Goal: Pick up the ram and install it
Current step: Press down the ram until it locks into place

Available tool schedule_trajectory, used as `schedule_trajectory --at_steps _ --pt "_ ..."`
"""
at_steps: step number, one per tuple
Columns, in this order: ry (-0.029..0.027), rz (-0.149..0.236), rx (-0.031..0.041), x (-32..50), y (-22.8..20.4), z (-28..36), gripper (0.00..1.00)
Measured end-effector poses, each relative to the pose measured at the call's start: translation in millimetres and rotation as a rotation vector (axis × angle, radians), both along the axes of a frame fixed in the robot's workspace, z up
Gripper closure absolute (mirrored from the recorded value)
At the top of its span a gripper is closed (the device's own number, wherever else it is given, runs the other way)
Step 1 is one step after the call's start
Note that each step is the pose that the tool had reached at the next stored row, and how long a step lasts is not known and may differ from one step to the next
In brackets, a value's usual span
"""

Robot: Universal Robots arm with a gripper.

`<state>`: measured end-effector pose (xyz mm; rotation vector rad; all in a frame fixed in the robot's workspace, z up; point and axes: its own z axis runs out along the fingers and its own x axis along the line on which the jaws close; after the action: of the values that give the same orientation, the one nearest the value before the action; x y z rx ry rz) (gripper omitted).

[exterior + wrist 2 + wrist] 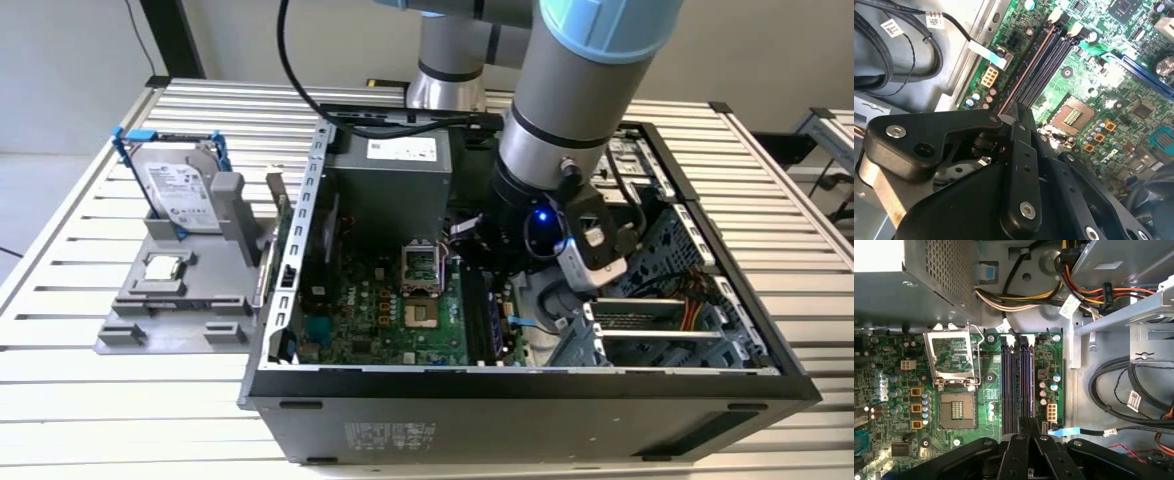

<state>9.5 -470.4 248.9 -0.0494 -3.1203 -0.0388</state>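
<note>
gripper: in both wrist views the gripper (1029, 424) (1014, 108) has its two black fingers drawn together with no gap that i can see between them. the tips sit right at the near end of the memory slots (1016, 385).
what it grips: i cannot tell whether anything thin is pinched between the tips. nothing sticks out to either side.
ram: in the second wrist view a thin reddish-brown edge (1026, 67) runs from the fingertips along the slot closest to the board's edge. i judge this to be the ram standing in that slot, but whether it is fully seated cannot be told.
handling: i'd expect the ram to be light, stiff and very thin, with fragile chips and contacts. it is best held by its short ends or bare top edge, and pressed straight down rather than bent sideways.
neighbours: the other slots beside it look dark and empty. further along the motherboard (899, 440) the processor socket (956, 407) lies bare with its metal lid raised.
arm pose: in the exterior view the arm (574, 120) comes down steeply into the open computer case (534, 385), with its wrist low over the board.
far side: outside the case, towards the exterior view's left, a grey fixture (134, 330) on the slatted table (80, 400) holds the hard drive (174, 190) and the square processor chip (163, 266), well apart from the gripper.
</note>
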Motion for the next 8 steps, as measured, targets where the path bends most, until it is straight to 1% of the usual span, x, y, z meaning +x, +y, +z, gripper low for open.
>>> schedule_trajectory --at_steps 4,8 --pt "0.0000 0.043 0.0031 0.3 0.0 1.4 1.00" --pt "-0.0001 0.070 0.0060 1.5 0.0 3.3 1.00"
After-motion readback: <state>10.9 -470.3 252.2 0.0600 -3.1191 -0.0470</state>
